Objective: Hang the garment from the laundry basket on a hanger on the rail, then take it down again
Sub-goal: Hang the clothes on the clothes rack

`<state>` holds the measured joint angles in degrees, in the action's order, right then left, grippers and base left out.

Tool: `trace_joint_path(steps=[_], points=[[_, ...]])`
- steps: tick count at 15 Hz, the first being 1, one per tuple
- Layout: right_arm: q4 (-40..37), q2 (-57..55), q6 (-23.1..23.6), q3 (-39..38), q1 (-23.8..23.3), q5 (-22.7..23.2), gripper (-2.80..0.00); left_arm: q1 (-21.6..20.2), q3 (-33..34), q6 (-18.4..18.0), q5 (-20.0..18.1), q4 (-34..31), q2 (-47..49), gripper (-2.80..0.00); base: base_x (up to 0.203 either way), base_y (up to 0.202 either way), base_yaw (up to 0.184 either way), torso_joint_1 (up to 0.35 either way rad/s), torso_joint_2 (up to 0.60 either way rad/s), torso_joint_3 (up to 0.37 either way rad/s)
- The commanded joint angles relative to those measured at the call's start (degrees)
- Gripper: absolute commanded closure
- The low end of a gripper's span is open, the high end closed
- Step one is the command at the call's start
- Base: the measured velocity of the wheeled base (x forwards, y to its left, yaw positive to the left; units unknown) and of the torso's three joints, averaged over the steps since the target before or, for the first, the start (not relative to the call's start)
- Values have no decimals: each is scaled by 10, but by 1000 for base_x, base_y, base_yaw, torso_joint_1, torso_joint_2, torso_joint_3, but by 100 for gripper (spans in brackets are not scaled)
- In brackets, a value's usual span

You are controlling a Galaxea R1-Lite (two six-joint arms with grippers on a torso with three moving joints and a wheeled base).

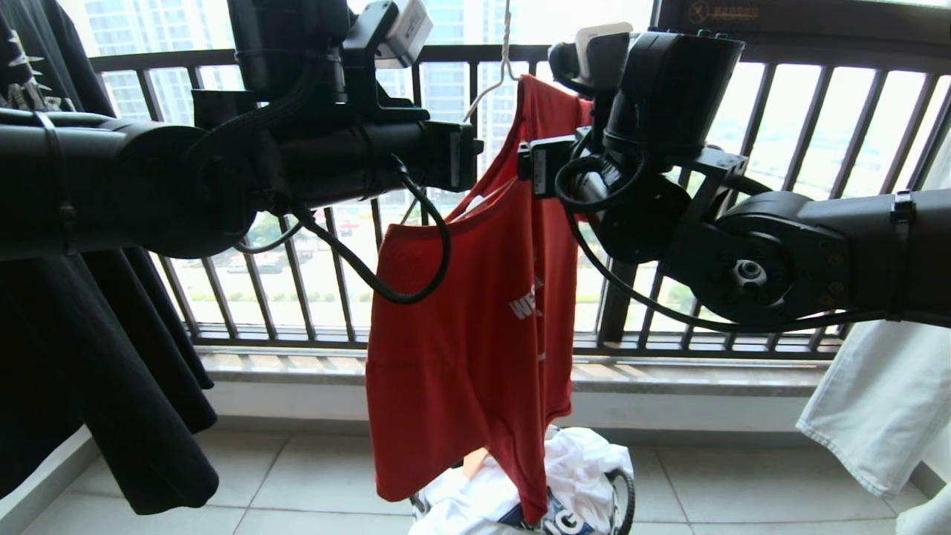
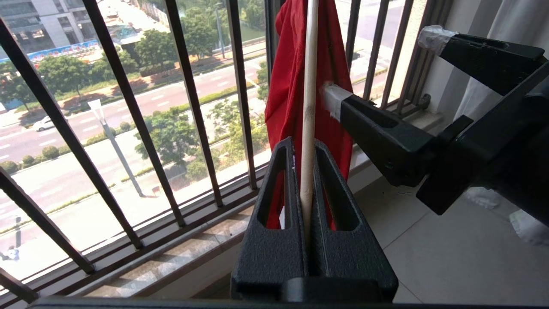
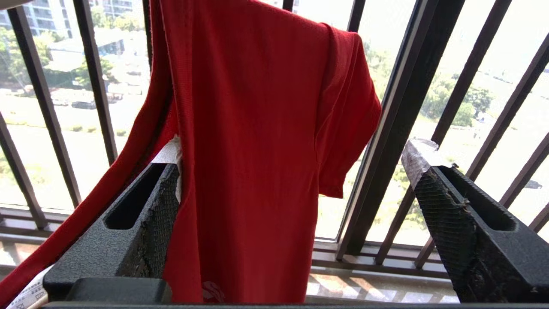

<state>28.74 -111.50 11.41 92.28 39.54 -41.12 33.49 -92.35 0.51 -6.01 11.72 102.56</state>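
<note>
The red garment is out of the laundry basket and hangs in the air in front of the black window railing, draped over the pale wire hanger, whose hook runs up out of the head view; the rail itself is not in sight, so whether the hook sits on it cannot be told. The shirt hangs lopsided: one shoulder sits high by the hanger's neck, while the collar sags down and away toward the robot's left, its hem reaching the clothes left in the basket. The left gripper has its fingers clenched on a slim pale bar of the hanger, with red cloth just behind. The right gripper stands with its fingers spread wide, one finger touching the shirt's edge near the neckline and the other well clear, holding nothing. By the look of it, lifting out and threading onto the hanger are partly done; squaring the shirt, settling it on the rail and taking it down again remain.
</note>
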Motion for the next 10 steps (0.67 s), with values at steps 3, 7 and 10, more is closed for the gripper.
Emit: trace_joint_path(steps=[3, 7, 10], points=[[-27, -19, 8, 61, -24, 1, -280, 1, 7, 6, -1, 1, -7, 0, 0, 0, 0, 0, 0, 0], [-67, -48, 18, 142, -33, 2, 0, 1, 8, 7, -1, 1, -7, 0, 0, 0, 0, 0, 0, 0], [-82, -54, 25, 174, -34, 2, 0, 1, 19, 6, -1, 1, -8, 0, 0, 0, 0, 0, 0, 0]])
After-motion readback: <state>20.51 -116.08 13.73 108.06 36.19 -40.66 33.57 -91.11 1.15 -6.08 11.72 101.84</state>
